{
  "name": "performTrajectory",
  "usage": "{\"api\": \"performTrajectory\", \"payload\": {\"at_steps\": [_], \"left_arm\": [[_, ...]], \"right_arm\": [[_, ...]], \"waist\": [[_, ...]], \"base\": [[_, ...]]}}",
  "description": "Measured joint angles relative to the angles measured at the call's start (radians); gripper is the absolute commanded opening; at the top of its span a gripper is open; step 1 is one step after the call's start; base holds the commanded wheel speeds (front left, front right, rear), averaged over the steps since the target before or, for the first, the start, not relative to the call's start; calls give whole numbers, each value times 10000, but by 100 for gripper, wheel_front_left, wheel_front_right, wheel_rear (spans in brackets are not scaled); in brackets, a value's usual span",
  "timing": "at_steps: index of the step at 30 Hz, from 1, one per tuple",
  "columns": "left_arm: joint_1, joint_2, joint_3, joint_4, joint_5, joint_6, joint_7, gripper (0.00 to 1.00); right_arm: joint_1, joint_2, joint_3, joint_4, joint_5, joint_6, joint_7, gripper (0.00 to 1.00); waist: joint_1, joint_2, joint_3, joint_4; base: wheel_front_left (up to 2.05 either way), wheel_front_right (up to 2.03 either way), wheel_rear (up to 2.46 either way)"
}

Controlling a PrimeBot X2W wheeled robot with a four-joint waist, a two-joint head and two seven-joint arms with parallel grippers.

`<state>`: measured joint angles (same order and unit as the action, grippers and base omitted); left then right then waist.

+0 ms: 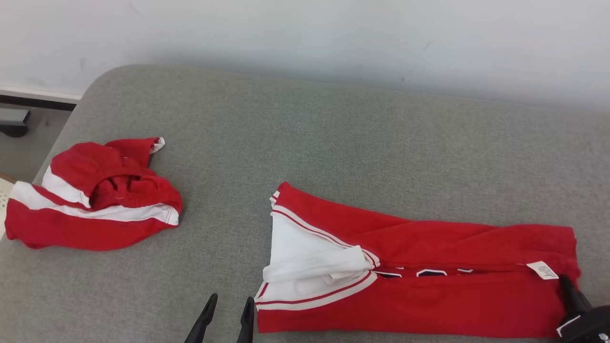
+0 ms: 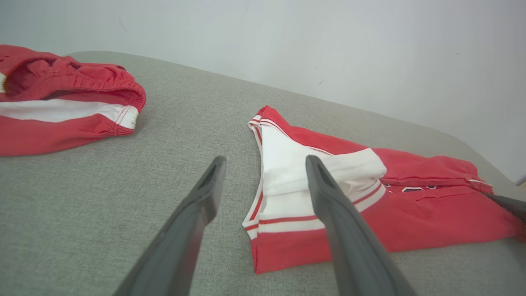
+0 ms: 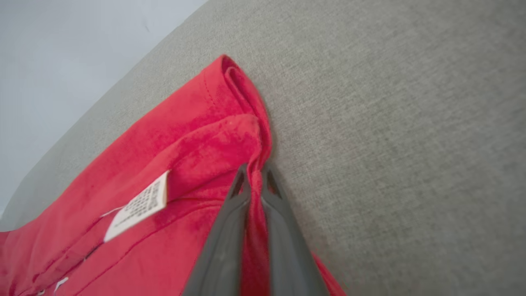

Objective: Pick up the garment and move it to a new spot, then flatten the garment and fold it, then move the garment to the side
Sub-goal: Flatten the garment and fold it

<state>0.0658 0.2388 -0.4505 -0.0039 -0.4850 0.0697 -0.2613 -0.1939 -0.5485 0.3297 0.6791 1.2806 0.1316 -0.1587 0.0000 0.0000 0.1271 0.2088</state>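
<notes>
Right gripper is low at the right end of the garment, fingers clamped tight on a pinched fold of its red edge, just beside the white label. Left gripper hovers just off the garment's left, white-striped end, fingers spread wide, nothing in them. Count: two red-and-white garments. This one lies long and folded flat on the grey worktop. The second garment is crumpled well to its left, at the worktop's left edge. Bare worktop between them, and behind the garment up to the wall.
</notes>
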Motion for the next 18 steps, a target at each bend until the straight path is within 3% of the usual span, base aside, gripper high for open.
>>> {"api": "performTrajectory", "payload": {"at_steps": [7, 18], "left_arm": [[104, -115, 226, 86, 190, -261, 0, 100], [104, -155, 437, 169, 506, -522, 0, 100]], "right_arm": [[115, -205, 194, -176, 146, 2, -320, 0], [323, -1392, -215, -420, 203, 2, -930, 0]], "waist": [[0, 1, -58, -246], [0, 0, -85, -969]], "base": [[0, 0, 0], [0, 0, 0]]}}
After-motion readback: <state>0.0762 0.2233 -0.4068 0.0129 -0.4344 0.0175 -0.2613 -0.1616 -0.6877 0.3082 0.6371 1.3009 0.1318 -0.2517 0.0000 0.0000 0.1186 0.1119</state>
